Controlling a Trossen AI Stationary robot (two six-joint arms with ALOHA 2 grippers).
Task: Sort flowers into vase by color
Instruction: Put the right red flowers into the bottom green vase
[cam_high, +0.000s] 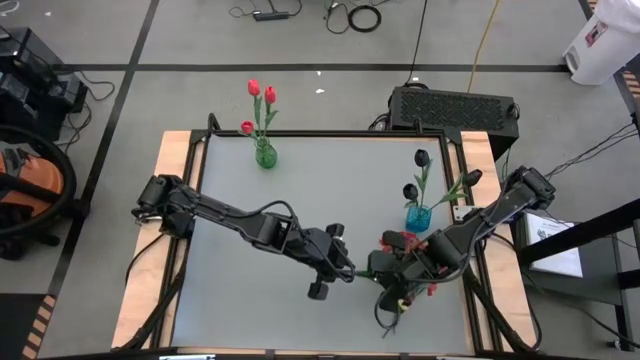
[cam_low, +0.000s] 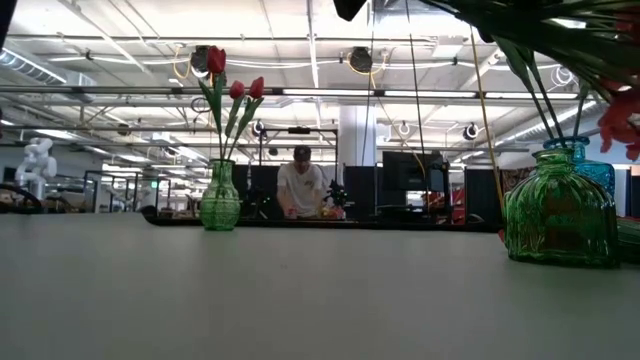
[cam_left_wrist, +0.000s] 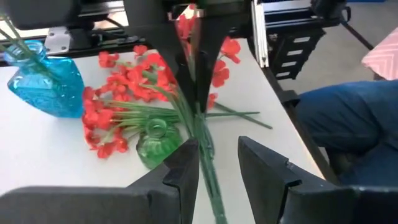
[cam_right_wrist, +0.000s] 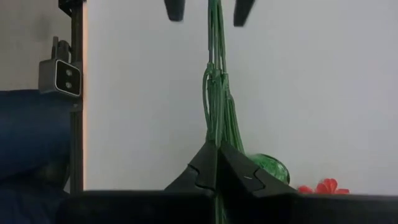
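Note:
The bushy bunch of red blossoms (cam_left_wrist: 127, 93) lies about level by the table's right near corner, its green stems (cam_left_wrist: 208, 168) running toward the left arm. My right gripper (cam_right_wrist: 217, 163) is shut on those stems. My left gripper (cam_left_wrist: 217, 168) is open, one finger on either side of the stems' free end; no touch shows. A green vase (cam_left_wrist: 155, 140) stands beside the bunch and shows in the low view (cam_low: 560, 210). Black tulips (cam_high: 418, 175) stand in a blue vase (cam_high: 418, 215). Red tulips (cam_high: 262, 95) stand in a far green vase (cam_high: 265, 155). My right gripper pinches the bundled green stems (cam_right_wrist: 216, 134) between its two shut fingers, a little way from the blossoms. It comes slanting down from the table's right side. The stems run on past the fingertips toward my left gripper. The blossoms (cam_low: 620, 125) hang mostly above the green vase's mouth.
The blue vase (cam_left_wrist: 43, 81) stands close behind the bunch. A black box (cam_high: 450, 105) sits past the far edge, and a person's blue-clad leg (cam_left_wrist: 348, 124) is beside the table's near edge. Bare grey tabletop (cam_high: 260, 240) spreads across the left and middle.

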